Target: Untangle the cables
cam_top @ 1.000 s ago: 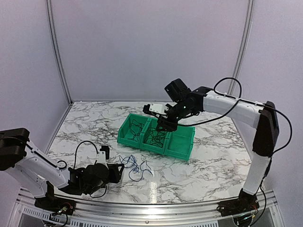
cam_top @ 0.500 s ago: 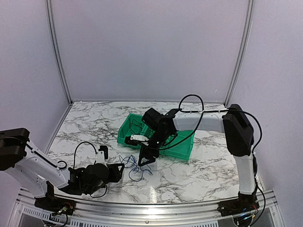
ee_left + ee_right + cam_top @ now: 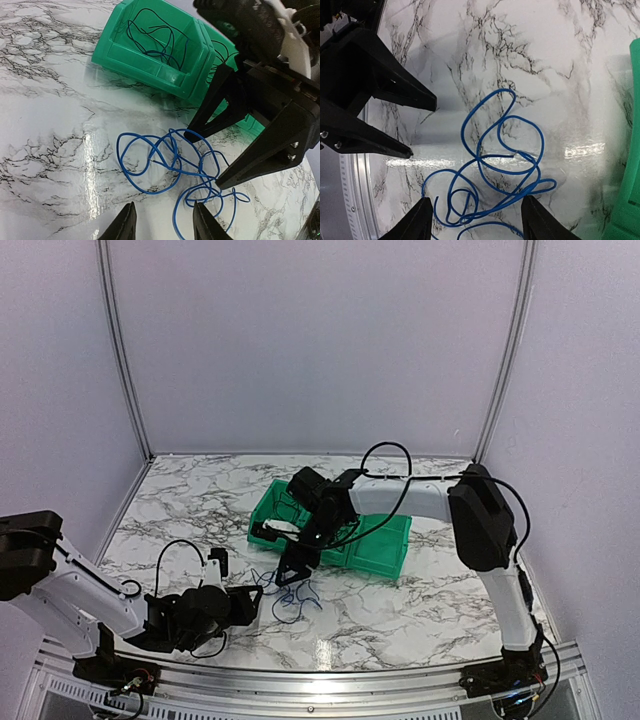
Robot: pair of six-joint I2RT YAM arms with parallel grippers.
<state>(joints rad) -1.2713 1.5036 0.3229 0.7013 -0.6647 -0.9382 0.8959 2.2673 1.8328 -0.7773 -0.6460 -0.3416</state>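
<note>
Showing the right gripper (image 3: 291, 574) shifted from over the bin (image 3: 385, 552) to lower centre, jaws spread above the blue cables (image 3: 172, 165); left gripper (image 3: 257, 599) unmoved, open beside them; black cables (image 3: 152, 35) in the bin.

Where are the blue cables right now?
Top view: blue cables lie on the marble table left of centre, in front of the green bin, between left claw and right claw.
</note>
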